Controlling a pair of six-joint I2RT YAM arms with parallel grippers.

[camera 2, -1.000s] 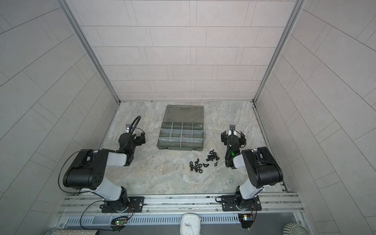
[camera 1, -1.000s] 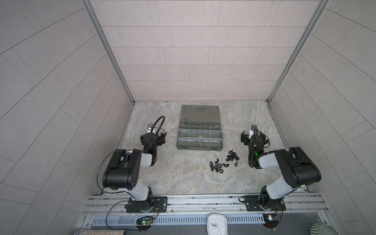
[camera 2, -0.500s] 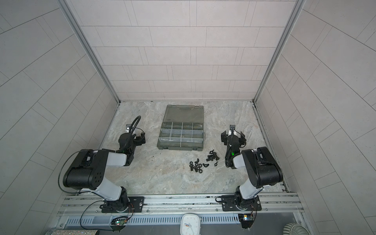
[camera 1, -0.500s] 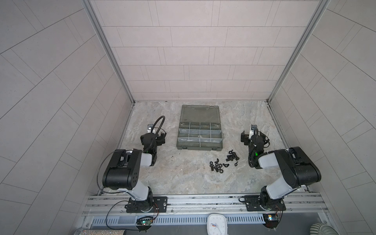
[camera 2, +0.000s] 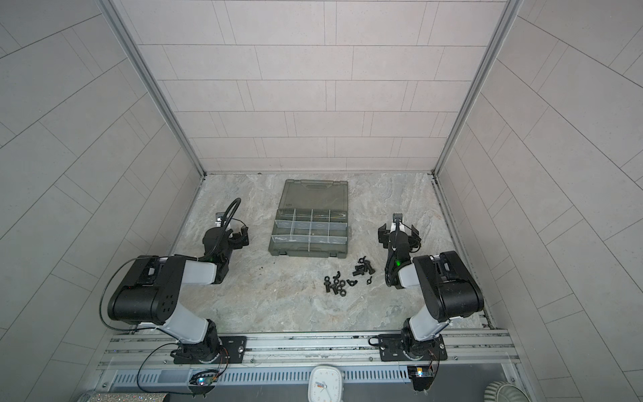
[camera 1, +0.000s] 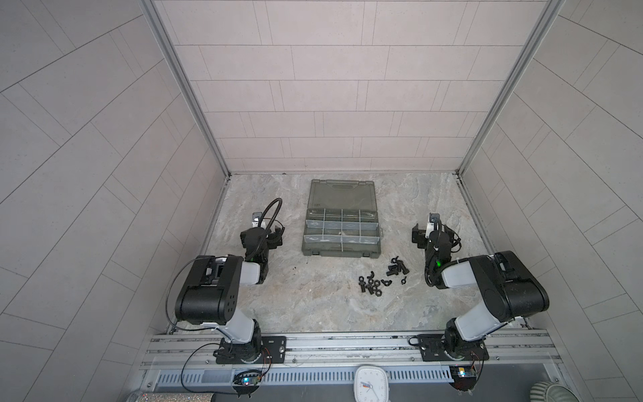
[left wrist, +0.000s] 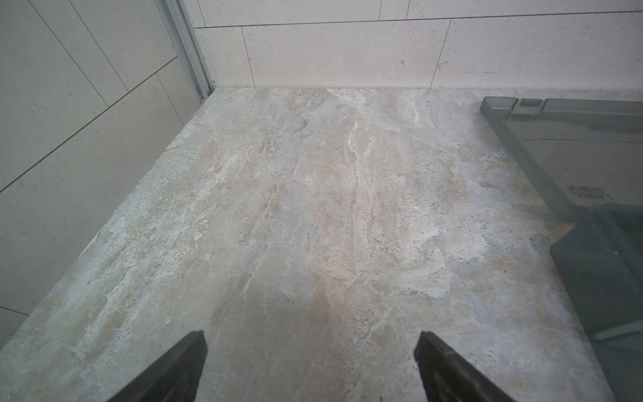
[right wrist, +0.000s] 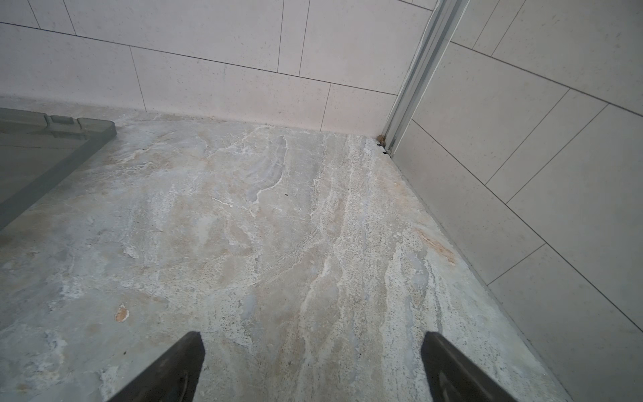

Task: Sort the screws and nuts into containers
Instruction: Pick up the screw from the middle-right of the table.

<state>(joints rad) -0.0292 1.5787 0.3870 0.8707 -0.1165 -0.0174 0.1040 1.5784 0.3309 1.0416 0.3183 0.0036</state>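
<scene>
Black screws and nuts lie loose before the olive case — bare stone all around; left gripper and right gripper gape wide, empty.

A robotics lab test cell. Pale tiled walls, joined by aluminium corner posts, box in a stone-patterned desk ahead of and on both outer sides of the left gripper and right gripper. Behind the grippers, an aluminium rail carries the arm bases, with a bare circuit board and a clock.
</scene>
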